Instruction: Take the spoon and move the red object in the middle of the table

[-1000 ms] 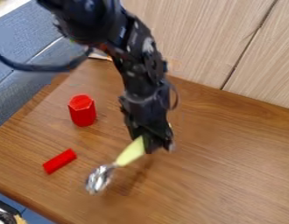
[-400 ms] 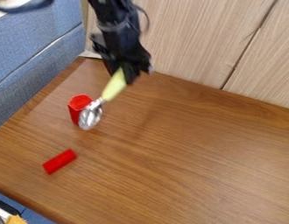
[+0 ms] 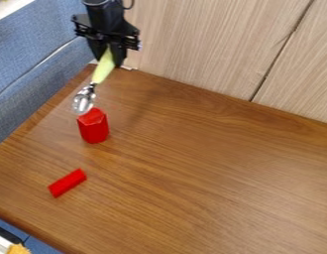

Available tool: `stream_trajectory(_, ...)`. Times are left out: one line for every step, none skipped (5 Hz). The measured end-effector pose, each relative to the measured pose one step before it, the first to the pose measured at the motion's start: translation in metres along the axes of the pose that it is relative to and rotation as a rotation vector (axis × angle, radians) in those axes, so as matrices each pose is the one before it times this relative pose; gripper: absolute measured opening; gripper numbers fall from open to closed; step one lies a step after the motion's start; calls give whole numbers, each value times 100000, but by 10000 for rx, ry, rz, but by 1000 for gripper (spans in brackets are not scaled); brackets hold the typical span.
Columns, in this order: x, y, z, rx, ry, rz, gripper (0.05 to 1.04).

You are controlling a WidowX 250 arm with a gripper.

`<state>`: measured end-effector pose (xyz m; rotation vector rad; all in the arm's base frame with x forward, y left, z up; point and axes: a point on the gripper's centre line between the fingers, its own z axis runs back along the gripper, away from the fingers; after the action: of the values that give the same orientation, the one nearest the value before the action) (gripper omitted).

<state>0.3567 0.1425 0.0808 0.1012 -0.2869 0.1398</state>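
Spoon (image 3: 103,67): is needing a low entry on the far-left side of the block, then a slow sweep toward the near right; pressing high would be risking a tip.
Claw (image 3: 108,58): is pinching the spoon's handle, hanging over the far-left part of the table (image 3: 212,158).
Red block (image 3: 94,128): is standing nearer than the claw and slightly left, the bowl hanging by its top; probably the target.
Red bar (image 3: 67,183): is lying nearer and farther left.
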Motion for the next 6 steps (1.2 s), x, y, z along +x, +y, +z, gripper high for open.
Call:
stream_trajectory(-120,1337,-1638,438,378,173,394)
stream_trajectory(-349,1713,-1361,392,369,369,394)
stream_trajectory(41,1909,-579,312,90,303,394)
stream_trajectory(-655,1448,-1337,-66,345,313,394)
stream_trajectory(-38,-128,-1086,-317,85,-20,394)
stream_trajectory(-152,-809,-1452,-243,208,-275,394)
